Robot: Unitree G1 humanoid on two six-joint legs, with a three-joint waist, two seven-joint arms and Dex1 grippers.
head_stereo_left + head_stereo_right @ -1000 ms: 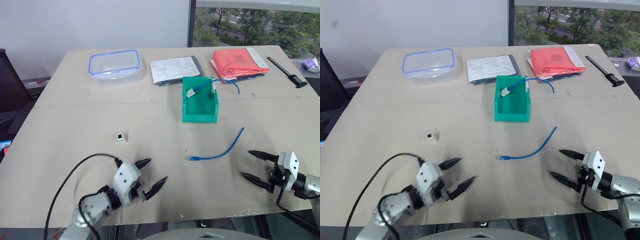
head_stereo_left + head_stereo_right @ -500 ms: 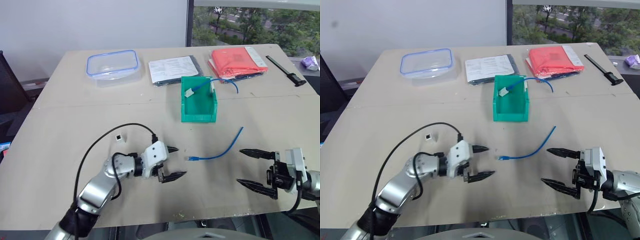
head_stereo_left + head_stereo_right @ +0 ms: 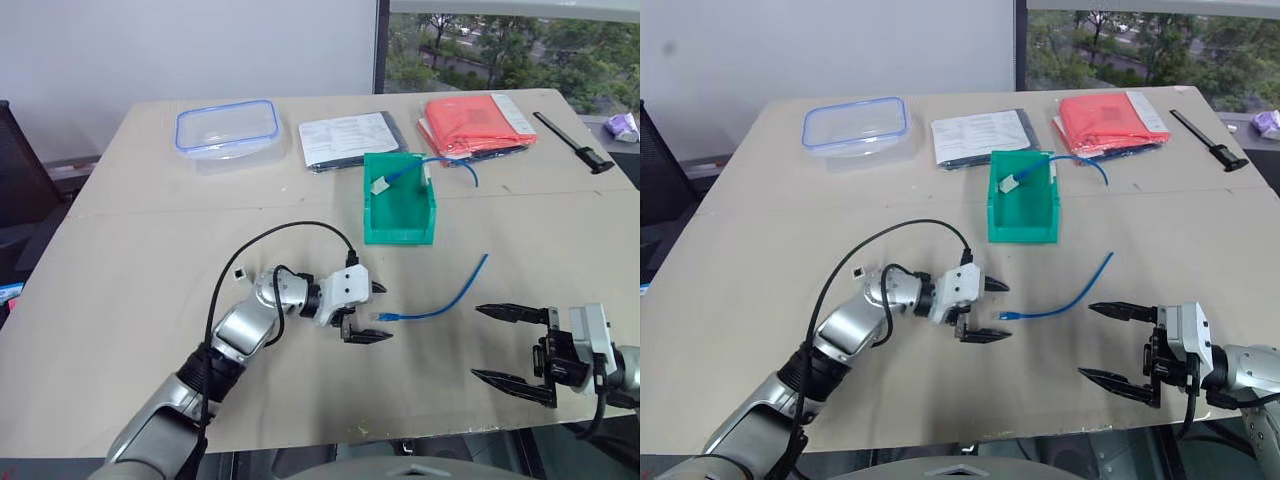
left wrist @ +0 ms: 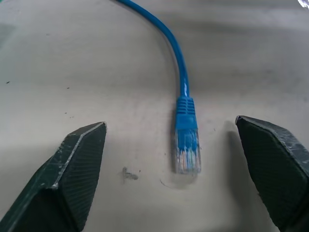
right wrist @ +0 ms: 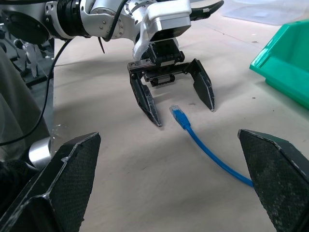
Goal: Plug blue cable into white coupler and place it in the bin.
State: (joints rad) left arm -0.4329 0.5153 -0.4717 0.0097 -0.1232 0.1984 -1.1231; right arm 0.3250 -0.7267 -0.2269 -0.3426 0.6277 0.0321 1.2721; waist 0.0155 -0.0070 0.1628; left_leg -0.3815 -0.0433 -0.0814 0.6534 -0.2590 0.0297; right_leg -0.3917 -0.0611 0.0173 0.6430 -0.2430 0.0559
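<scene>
**At the plug end of the blue cable: left jaws spread to either side**

On the table, head views: one blue cable lying free in a gentle curve just in front of the bin; one white coupler well left of it. Left gripper at the cable's tip, right gripper beyond its other side, both open and empty.

Left wrist view: clear plug, coloured wires inside, flat between two spread fingers, untouched.

Right wrist view: same plug seen end-on to the left gripper, plus a green bin corner.

The left arm is just beside the white coupler.
</scene>
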